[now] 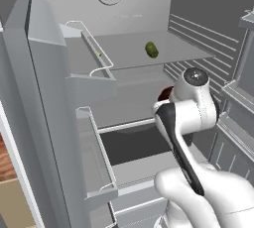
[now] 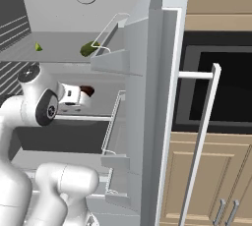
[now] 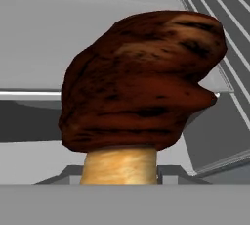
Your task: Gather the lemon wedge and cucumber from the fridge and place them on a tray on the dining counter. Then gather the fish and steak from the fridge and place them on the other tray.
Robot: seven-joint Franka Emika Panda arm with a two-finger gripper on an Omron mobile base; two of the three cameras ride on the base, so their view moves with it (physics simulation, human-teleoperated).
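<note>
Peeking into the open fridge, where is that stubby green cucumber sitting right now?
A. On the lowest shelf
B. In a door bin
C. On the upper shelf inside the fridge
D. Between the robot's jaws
C: the cucumber lies on the upper shelf of the fridge, well above the arm.

Cucumber (image 1: 152, 49) on upper fridge shelf (image 1: 173, 56)

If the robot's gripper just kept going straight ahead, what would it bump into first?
Probably the steak: the hand view looks along the gripper and the dark reddish-brown slab sits dead ahead, very close. It may already be touching it; the fingertips aren't visible, so that's uncertain.
</note>
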